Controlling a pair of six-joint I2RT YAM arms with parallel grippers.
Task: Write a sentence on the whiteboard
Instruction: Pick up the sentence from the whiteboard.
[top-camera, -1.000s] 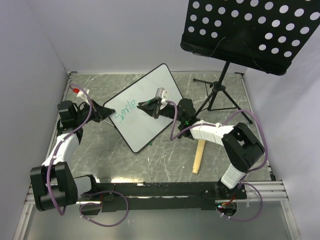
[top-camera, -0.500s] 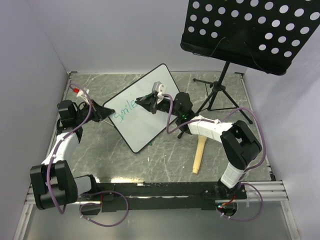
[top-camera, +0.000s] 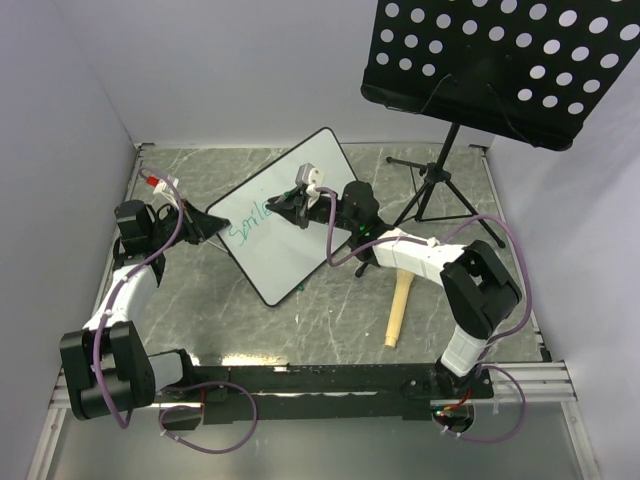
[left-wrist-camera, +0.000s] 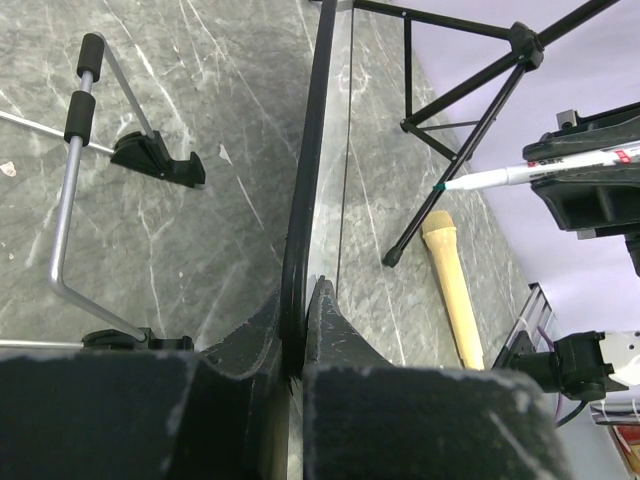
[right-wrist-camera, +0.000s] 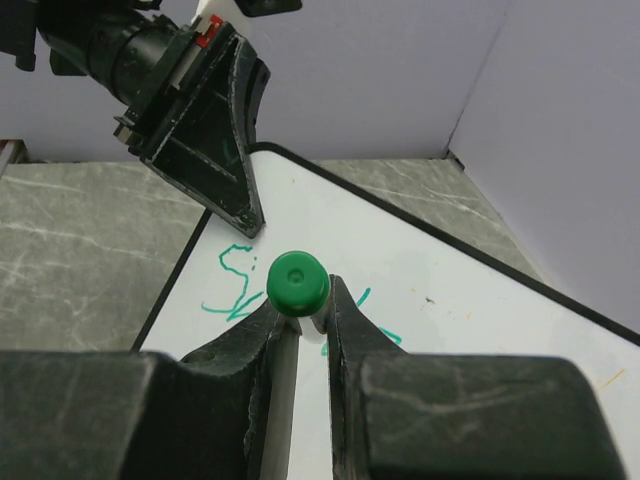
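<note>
On the whiteboard (top-camera: 290, 225), the sentence (top-camera: 250, 218) is written in teal along the long edge; only "Smile" can be read so far. The board is set diagonally on the marble surface (top-camera: 330, 320), towards its far middle. The board's thin black frame is gripped at the left corner by the closed left fingers (left-wrist-camera: 322, 305). A marker (right-wrist-camera: 297, 281) with a green end is clamped by the right fingers (right-wrist-camera: 335, 305) and held over the writing. Red and black print is seen on the marker's barrel but is too small to be read. A black perforated music stand (top-camera: 500, 70) is placed at the far right, and a wooden stick (top-camera: 400, 312) lies near its feet.
</note>
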